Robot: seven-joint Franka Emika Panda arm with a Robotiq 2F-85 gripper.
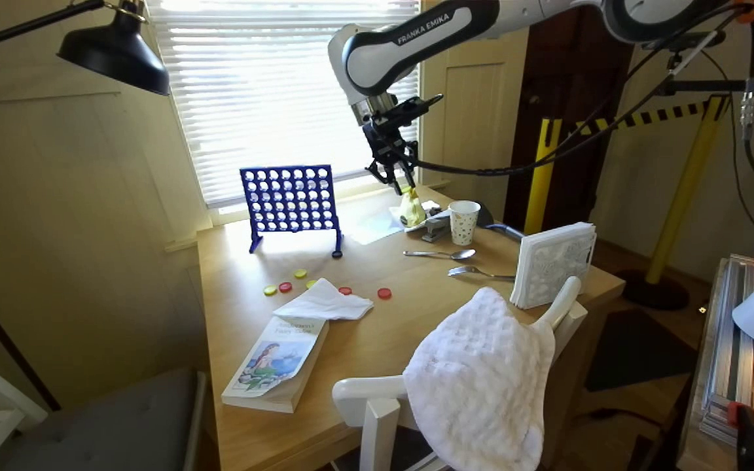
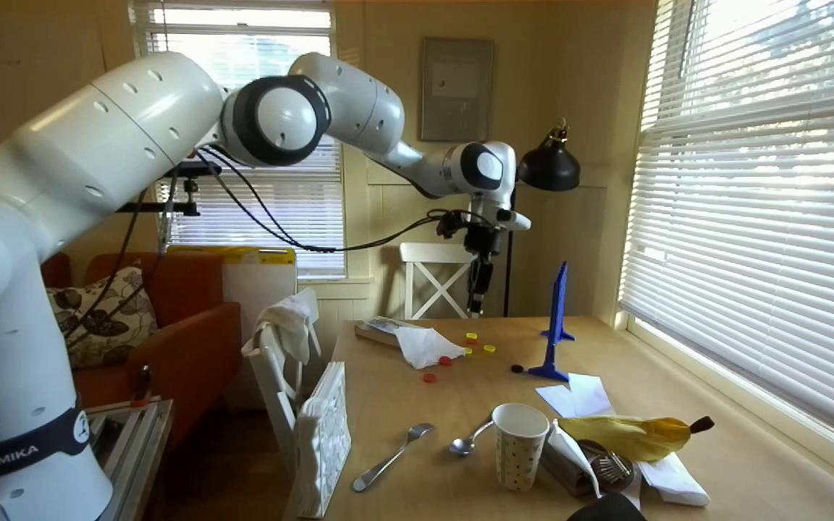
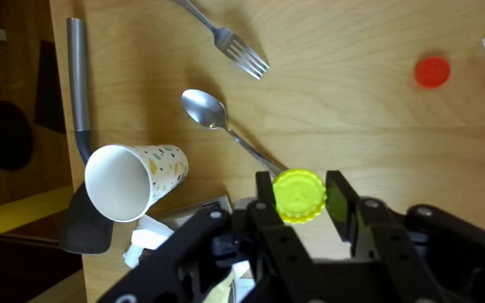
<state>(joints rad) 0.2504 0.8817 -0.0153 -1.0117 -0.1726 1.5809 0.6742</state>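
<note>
Gripper [image 3: 300, 186]: lower middle of the wrist view, jaws part-way apart, pinching a yellow disc [image 3: 299, 200] from both sides.
Disc in the grip: between the fingertips, scalloped face turned to the camera, held clear of the table [image 3: 373, 105].
Spoon [image 3: 203, 110]: left of centre in the wrist view, bowl to the upper left, handle slanting down towards the disc and passing behind it.
Fork [image 3: 236, 47]: upper middle of the wrist view, tines pointing to the lower right.
Cup [image 3: 118, 183]: left side of the wrist view, standing, mouth towards the camera, flecked outside.
Spatula [image 3: 79, 75]: far left of the wrist view, handle upward, dark blade partly behind the cup.
Loose discs [image 3: 432, 72]: two red ones at the right of the wrist view; red and yellow ones left of centre in an exterior view [image 1: 384, 294].
Rack [image 1: 288, 199]: left of centre in that exterior view, blue, full of round holes, upright.
Napkin [image 1: 324, 301]: near the centre there, overlapping the top of the book.
Book [image 1: 275, 363]: lower left, lying flat, cover curling.
White stack [image 1: 550, 265]: right of centre, standing on the table.
Chair [image 1: 370, 399]: lower middle, white, a cloth [image 1: 482, 379] over its back.
Lamp [image 1: 115, 59]: upper left, black.
</note>
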